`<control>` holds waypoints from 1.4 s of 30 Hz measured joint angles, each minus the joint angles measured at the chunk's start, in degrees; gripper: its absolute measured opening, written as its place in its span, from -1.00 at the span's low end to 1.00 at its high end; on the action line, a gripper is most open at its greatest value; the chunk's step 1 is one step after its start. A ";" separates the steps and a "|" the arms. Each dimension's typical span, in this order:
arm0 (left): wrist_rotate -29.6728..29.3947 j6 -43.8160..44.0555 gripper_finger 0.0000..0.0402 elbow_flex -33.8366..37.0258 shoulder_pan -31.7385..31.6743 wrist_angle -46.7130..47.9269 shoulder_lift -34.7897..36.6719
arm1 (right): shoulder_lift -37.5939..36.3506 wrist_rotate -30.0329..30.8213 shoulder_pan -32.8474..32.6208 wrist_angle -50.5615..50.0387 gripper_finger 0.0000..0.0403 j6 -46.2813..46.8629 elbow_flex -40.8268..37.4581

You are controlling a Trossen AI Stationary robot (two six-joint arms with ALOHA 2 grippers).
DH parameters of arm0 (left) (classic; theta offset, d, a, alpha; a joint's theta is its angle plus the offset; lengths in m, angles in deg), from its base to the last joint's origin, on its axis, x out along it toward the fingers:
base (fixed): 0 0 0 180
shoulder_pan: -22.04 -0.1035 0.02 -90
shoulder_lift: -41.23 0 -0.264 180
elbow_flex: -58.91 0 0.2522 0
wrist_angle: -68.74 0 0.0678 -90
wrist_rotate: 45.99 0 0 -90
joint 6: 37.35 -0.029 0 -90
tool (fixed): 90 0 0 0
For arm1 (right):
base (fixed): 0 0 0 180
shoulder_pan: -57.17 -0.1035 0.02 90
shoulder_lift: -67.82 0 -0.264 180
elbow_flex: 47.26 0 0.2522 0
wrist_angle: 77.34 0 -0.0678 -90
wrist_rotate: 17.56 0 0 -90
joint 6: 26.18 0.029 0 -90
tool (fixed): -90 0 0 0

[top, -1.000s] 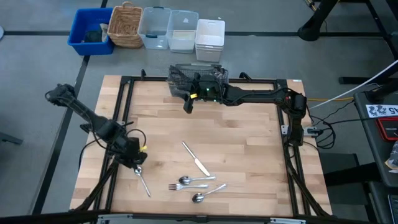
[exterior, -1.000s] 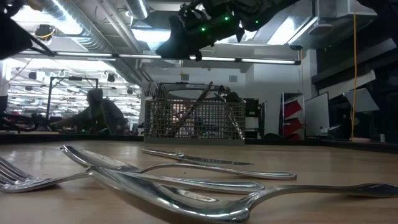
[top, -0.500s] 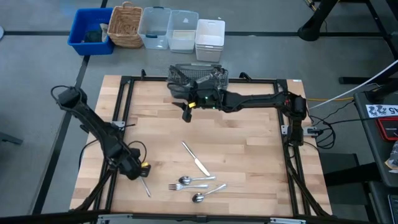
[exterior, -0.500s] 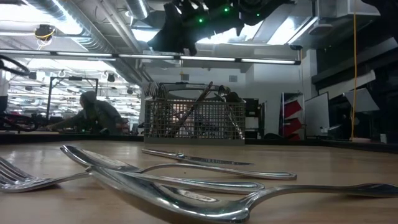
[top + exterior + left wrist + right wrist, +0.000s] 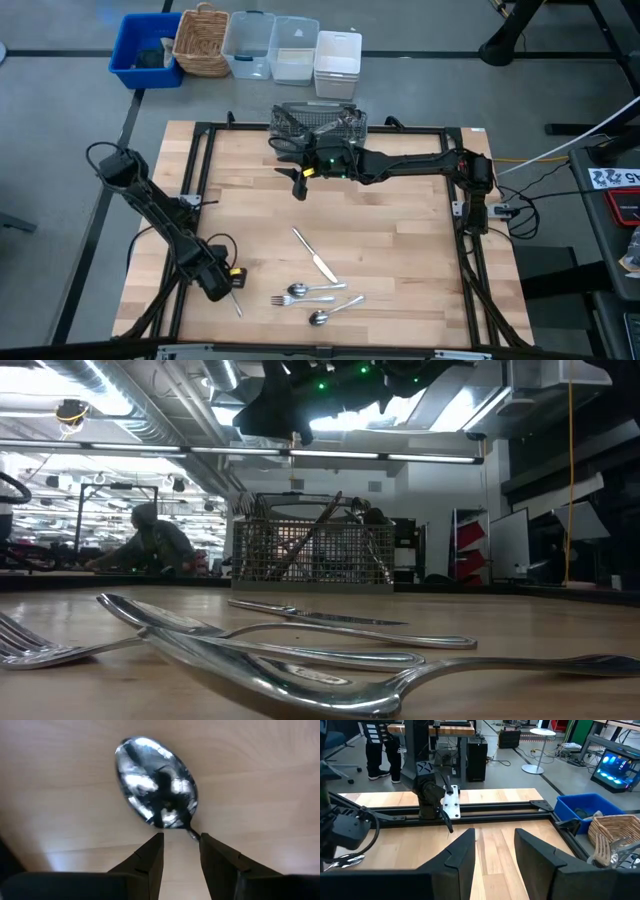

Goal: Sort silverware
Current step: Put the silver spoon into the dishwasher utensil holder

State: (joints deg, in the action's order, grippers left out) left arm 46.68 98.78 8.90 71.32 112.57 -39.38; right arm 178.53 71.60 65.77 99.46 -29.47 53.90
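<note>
Pale wood of the table [image 5: 400, 250] carries loose silverware [image 5: 315, 280] near its front edge; more is stood in the mesh basket [image 5: 320, 122]. The right gripper [image 5: 297, 183] is held open and empty above mid-table. The left gripper [image 5: 181, 851] is parted over a spoon [image 5: 157, 790] neck, unclamped, so it could be skidded aside on closing

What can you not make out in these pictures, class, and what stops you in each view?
- Basket contents: high view, the right gripper and its arm cover part; low view, the mesh hides the pieces.
- Spoon handle: left wrist view, hidden behind the left gripper.
- Fork tines: low view, cut off by the edge.
- Blue bin contents: high view, too small.
</note>
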 joint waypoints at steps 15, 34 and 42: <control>-3.01 -0.90 -0.45 -0.22 -2.66 0.33 -1.63 | -2.67 0.20 0.02 0.05 -0.31 -0.04 -0.04; -12.09 -2.06 -0.95 -0.11 -3.61 10.06 -1.67 | -6.55 -4.15 -0.01 -4.95 -0.31 -0.04 0.00; -20.84 -3.11 -0.98 0.27 -5.88 10.91 -0.33 | -13.60 -2.66 0.02 -16.63 -0.31 -0.06 0.00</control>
State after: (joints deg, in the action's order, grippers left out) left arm 25.85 95.67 9.17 65.43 123.48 -39.72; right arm 164.94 68.94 65.80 82.83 -29.53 53.90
